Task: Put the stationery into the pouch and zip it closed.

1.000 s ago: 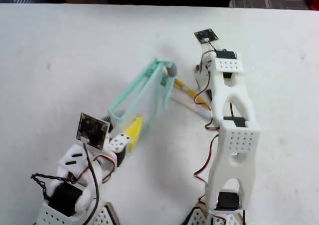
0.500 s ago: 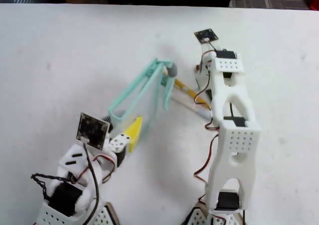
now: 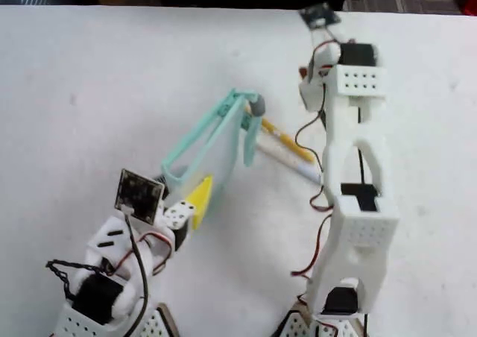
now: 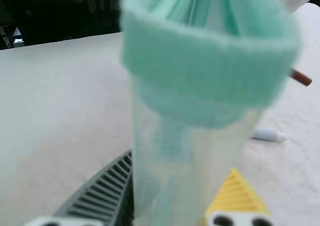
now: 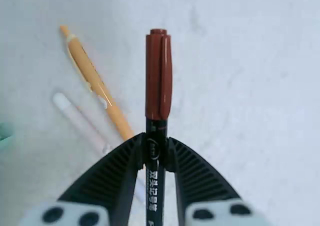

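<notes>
Brown-capped and black-bodied, the marker (image 5: 157,76) is pinched at its barrel by the right claw (image 5: 156,148). The jaws are closed tight on it and the cap points out over the bench (image 5: 250,61). To do this step well, I judge the marker should be carried to the pouch (image 3: 212,143), lined up along its mouth, and released only once the tip is well inside, so it does not snag the rim. The left claw (image 4: 175,206) is clamped on the pouch's near end, propping it up off the bench. The pouch has mint-green fabric edging, see-through walls and a grey zip pull (image 3: 257,106) at its far end. An orange pen (image 3: 283,138) and a white pen (image 3: 287,160) lie on the bench just beside it.
</notes>
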Robot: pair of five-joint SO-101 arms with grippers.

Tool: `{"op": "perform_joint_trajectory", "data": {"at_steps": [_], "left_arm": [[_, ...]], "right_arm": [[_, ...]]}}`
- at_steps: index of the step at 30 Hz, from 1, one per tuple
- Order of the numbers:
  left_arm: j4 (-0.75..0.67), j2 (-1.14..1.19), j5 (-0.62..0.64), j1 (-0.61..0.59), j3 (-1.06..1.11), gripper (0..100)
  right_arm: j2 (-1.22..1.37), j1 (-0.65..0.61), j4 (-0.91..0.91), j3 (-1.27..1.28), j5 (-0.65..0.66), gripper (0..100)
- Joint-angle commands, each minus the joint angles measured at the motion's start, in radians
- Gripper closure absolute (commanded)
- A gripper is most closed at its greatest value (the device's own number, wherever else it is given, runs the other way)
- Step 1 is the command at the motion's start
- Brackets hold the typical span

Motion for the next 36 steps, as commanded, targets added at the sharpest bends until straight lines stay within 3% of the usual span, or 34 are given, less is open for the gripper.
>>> {"op": "perform_joint_trajectory", "data": {"at_steps": [1, 21, 26, 36], "left_arm": [[0.011, 0.002, 0.015, 0.015, -0.009, 82], [0.011, 0.002, 0.014, 0.013, -0.011, 82], [0.011, 0.002, 0.012, 0.013, -0.009, 82], [0.011, 0.002, 0.011, 0.013, -0.008, 82]], "right_arm": [[-0.147, 0.007, 0.067, -0.086, 0.009, 98.1], [-0.608, 0.005, 0.102, -0.074, 0.003, 98.1], [-0.766, 0.004, 0.102, 0.051, 0.003, 97.8], [-1.159, -0.182, 0.094, 0.279, 0.009, 97.8]]}}
